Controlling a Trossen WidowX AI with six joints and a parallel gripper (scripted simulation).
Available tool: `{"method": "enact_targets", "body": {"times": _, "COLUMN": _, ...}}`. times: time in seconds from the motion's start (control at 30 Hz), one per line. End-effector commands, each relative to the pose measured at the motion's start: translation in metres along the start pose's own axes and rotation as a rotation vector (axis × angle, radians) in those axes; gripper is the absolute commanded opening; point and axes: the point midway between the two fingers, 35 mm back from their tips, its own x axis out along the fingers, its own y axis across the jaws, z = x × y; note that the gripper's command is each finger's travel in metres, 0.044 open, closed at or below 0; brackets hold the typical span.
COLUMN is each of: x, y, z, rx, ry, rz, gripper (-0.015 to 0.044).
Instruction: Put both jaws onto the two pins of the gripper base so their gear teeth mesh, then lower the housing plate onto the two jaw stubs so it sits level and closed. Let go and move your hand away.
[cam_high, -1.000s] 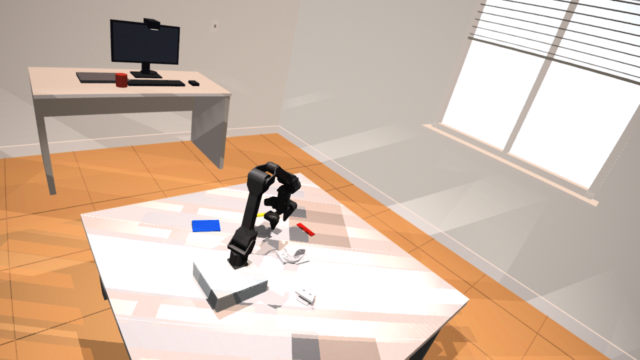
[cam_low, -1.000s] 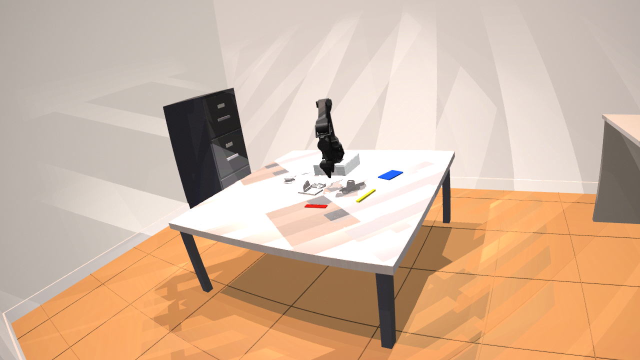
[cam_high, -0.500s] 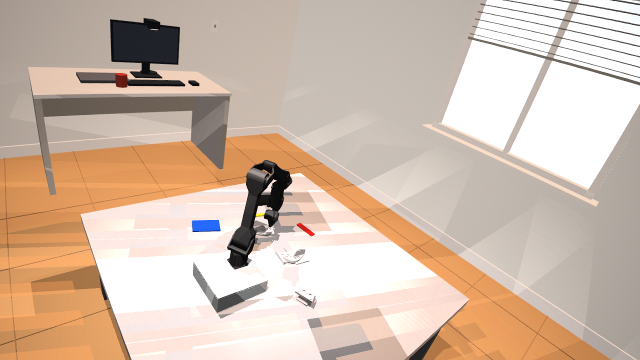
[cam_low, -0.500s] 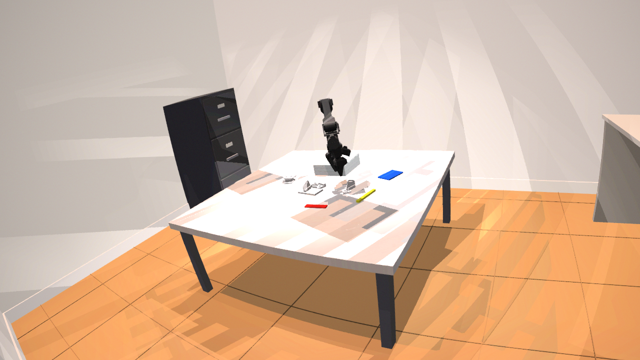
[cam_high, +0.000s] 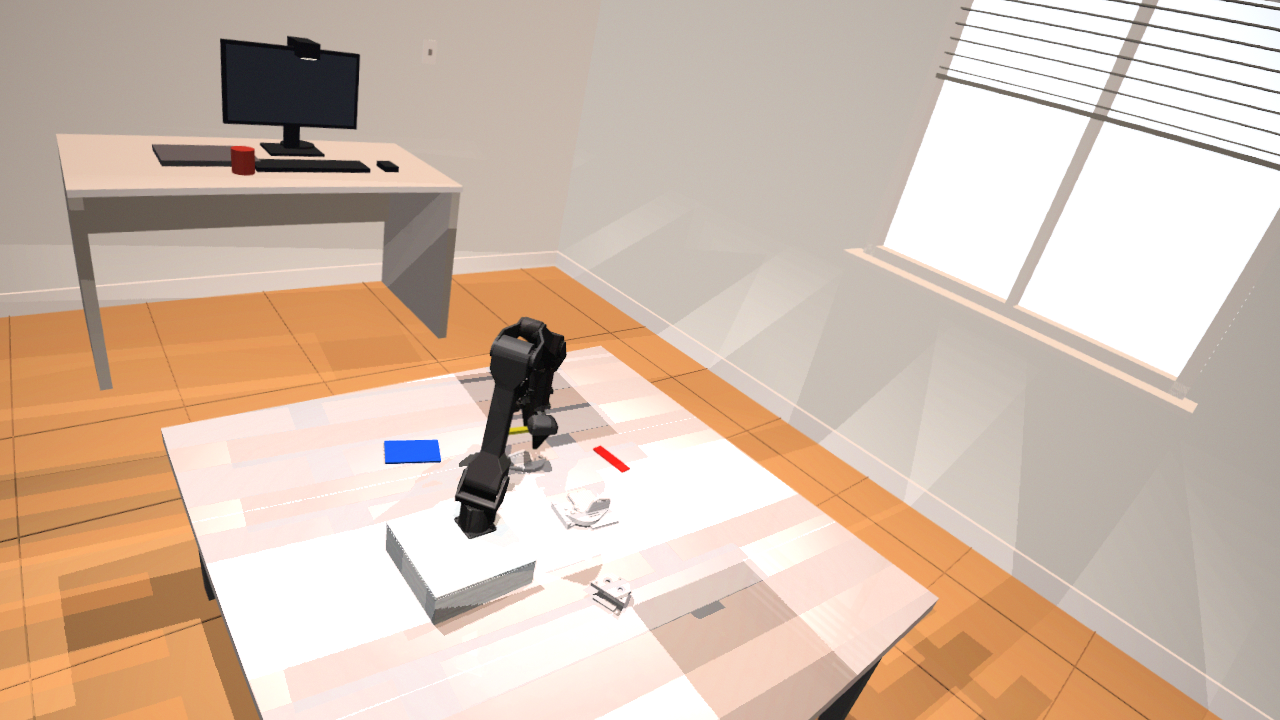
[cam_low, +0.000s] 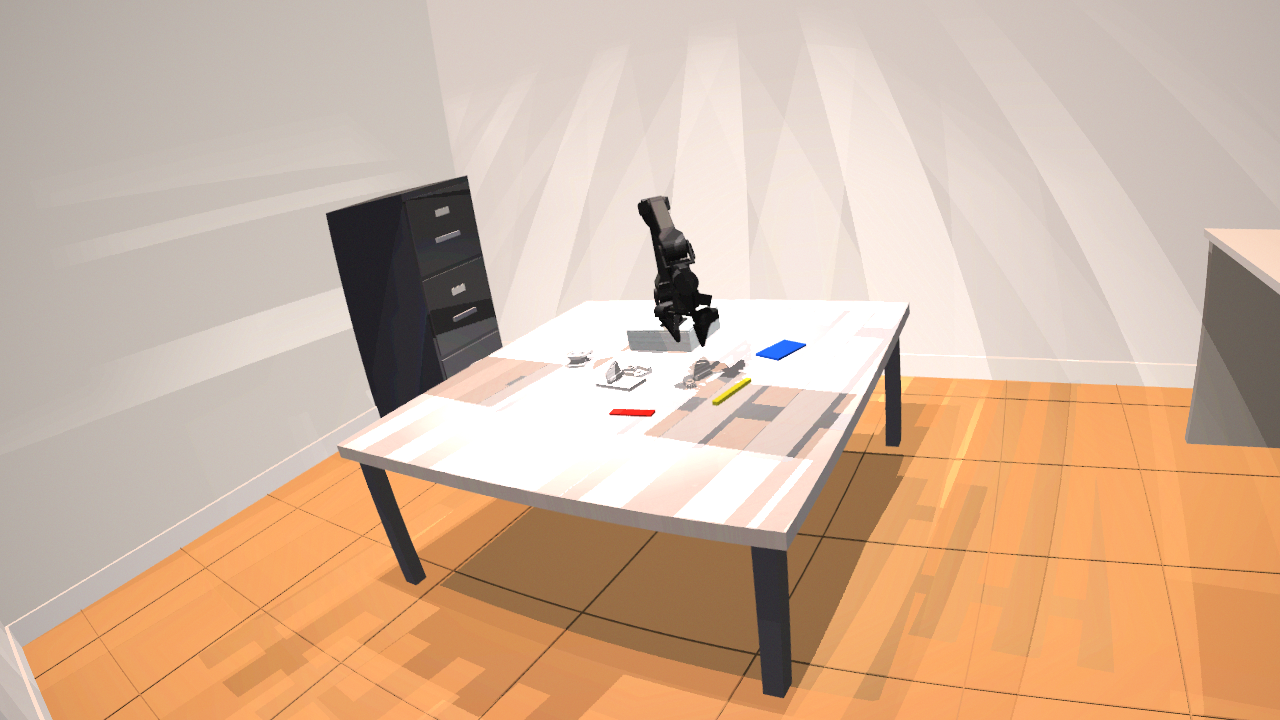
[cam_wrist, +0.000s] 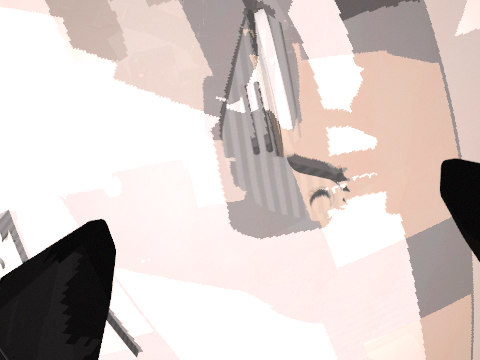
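Your gripper (cam_high: 537, 444) (cam_low: 690, 342) (cam_wrist: 280, 207) stands wide and empty over an apparent loose jaw (cam_high: 529, 463) (cam_low: 693, 376) (cam_wrist: 265, 185), near the gripper base (cam_high: 586, 512) (cam_low: 622, 383); meshing and closure remain incomplete.

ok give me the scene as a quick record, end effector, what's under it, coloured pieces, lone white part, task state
end effector: open, nothing between its fingers, above the table
nearest part below: pale jaw-like piece, on the table
blue: flat plate
yellow: thin bar
red: thin bar
lone white part: small piece, apart from the others
task state: unfinished, white parts spread out
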Motion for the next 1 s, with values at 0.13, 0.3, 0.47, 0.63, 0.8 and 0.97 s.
{"method": "enact_targets", "body": {"times": 0.13, "x": 0.002, "y": -0.001, "z": 0.002, "rx": -0.05, "ry": 0.002, "rz": 0.006, "gripper": 0.044}}
{"method": "enact_targets", "body": {"times": 0.3, "x": 0.04, "y": -0.001, "z": 0.002, "rx": -0.05, "ry": 0.002, "rz": 0.006, "gripper": 0.044}}
{"method": "enact_targets", "body": {"times": 0.47, "x": 0.04, "y": -0.001, "z": 0.002, "rx": -0.05, "ry": 0.002, "rz": 0.006, "gripper": 0.044}}
{"method": "enact_targets", "body": {"times": 0.63, "x": 0.048, "y": -0.001, "z": 0.002, "rx": -0.05, "ry": 0.002, "rz": 0.006, "gripper": 0.044}}
{"method": "enact_targets", "body": {"times": 0.8, "x": 0.056, "y": -0.002, "z": 0.002, "rx": -0.05, "ry": 0.002, "rz": 0.006, "gripper": 0.044}}
{"method": "enact_targets", "body": {"times": 0.97, "x": 0.064, "y": -0.002, "z": 0.002, "rx": -0.05, "ry": 0.002, "rz": 0.006, "gripper": 0.044}}
